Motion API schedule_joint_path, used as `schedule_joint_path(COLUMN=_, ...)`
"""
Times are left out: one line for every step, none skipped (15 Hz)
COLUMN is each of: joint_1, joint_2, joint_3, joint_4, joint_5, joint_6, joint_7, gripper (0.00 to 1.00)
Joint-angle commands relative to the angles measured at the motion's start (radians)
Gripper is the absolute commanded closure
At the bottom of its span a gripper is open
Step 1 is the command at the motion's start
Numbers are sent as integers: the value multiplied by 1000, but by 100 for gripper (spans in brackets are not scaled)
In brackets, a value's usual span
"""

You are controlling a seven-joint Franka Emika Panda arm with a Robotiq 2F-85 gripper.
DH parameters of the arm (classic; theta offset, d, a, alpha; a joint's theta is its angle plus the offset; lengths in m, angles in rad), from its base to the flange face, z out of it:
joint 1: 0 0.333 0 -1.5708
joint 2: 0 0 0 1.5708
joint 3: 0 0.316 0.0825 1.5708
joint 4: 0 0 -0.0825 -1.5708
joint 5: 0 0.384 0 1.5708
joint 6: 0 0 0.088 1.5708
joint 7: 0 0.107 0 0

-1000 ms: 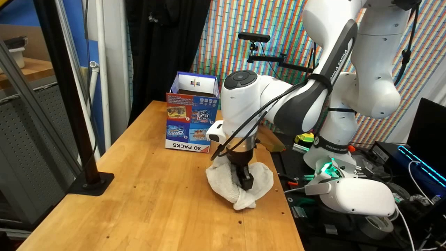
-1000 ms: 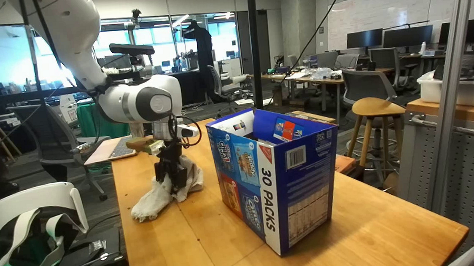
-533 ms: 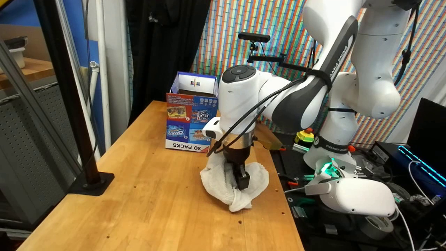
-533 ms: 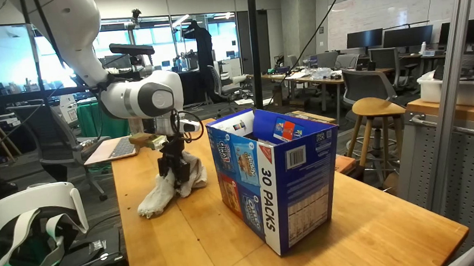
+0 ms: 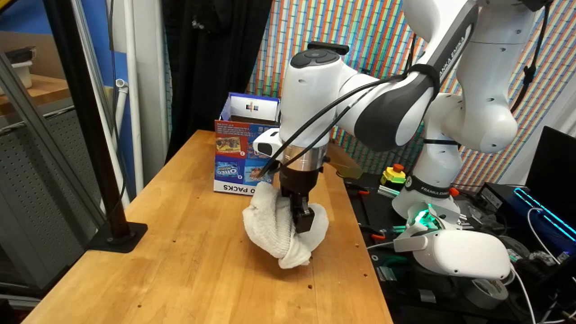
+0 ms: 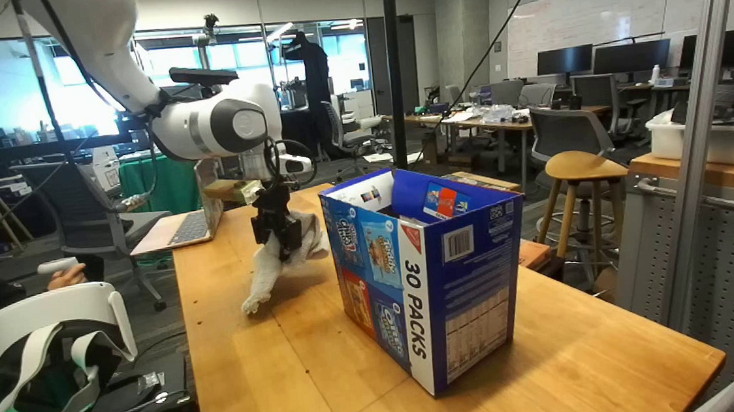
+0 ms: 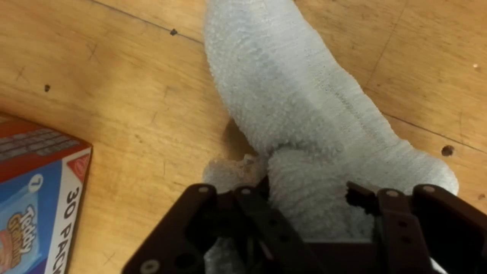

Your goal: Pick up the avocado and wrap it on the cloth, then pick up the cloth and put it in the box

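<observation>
Robot hand (image 7: pixel 310 190) grips bunched white terry cloth (image 5: pixel 265 222), folds hanging over wood desk (image 5: pixel 180 252); can't tell if lowest tip touches. Beyond, on same desk in ext. view, blue-&-red "30 PACKS" snack box (image 5: pixel 234 155) stands upright w/ top open, partly hidden by arm (image 5: pixel 308 99). Far bkgd: black curtain (image 5: pixel 207 81).

Off-wht cloth (image 5: pixel 269 225), bunched w/ deep folds (ends drooping), near blue printed box (image 6: pixel 420 280); upright, top open.
</observation>
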Motion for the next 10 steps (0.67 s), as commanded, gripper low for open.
schedule_joint_path(joint_1=15, joint_2=-67, joint_3=2, joint_4=35, joint_5=-35, joint_6=-39, joint_7=26, gripper=92)
schedule_joint_path(joint_1=17, joint_2=-80, joint_3=5, joint_4=46, joint_5=-40, joint_6=-46, joint_7=29, gripper=92)
schedule_joint_path(joint_1=18, joint_2=-90, joint_3=8, joint_4=56, joint_5=-46, joint_6=-50, joint_7=32, gripper=92)
schedule_joint_path(joint_1=19, joint_2=-102, joint_3=11, joint_4=67, joint_5=-58, joint_6=-58, joint_7=37, gripper=92)
schedule_joint_path(joint_1=20, joint_2=-116, joint_3=14, joint_4=79, joint_5=-73, joint_6=-72, joint_7=43, gripper=92)
schedule_joint_path(joint_1=20, joint_2=-128, joint_3=16, joint_4=92, joint_5=-86, joint_6=-84, joint_7=49, gripper=92)
schedule_joint_path(joint_1=19, joint_2=-144, joint_3=18, joint_4=107, joint_5=-98, joint_6=-100, joint_7=52, gripper=92)
schedule_joint_path(joint_1=17, joint_2=-158, joint_3=20, joint_4=122, joint_5=-114, joint_6=-113, joint_7=57, gripper=92)
schedule_joint_path(joint_1=12, joint_2=-172, joint_3=20, joint_4=143, joint_5=-129, joint_6=-128, joint_7=62, gripper=92)
schedule_joint_path(joint_1=8, joint_2=-185, joint_3=20, joint_4=165, joint_5=-143, joint_6=-144, joint_7=64, gripper=92)
